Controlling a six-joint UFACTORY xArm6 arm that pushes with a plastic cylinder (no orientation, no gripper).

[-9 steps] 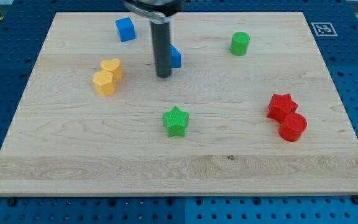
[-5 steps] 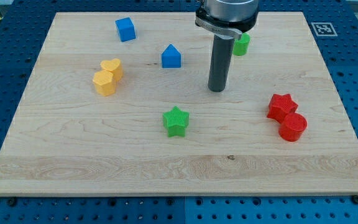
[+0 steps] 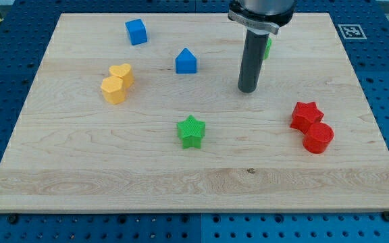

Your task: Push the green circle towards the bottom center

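Observation:
The green circle [image 3: 267, 47] stands near the view's top right of the wooden board [image 3: 80, 182], mostly hidden behind my rod; only a green sliver shows to the rod's right. My tip [image 3: 248, 89] rests on the board just below and slightly left of the green circle. They do not touch.
A green star [image 3: 192, 131] lies at centre. A red star [image 3: 306, 115] and a red cylinder [image 3: 318, 138] sit together at right. A blue house-shaped block [image 3: 186, 61] and a blue cube [image 3: 136, 31] lie top left. Two yellow blocks [image 3: 117, 82] touch at left.
My tip moved from beside the blue house-shaped block rightward across the board to a spot just below the green circle. No block has visibly moved.

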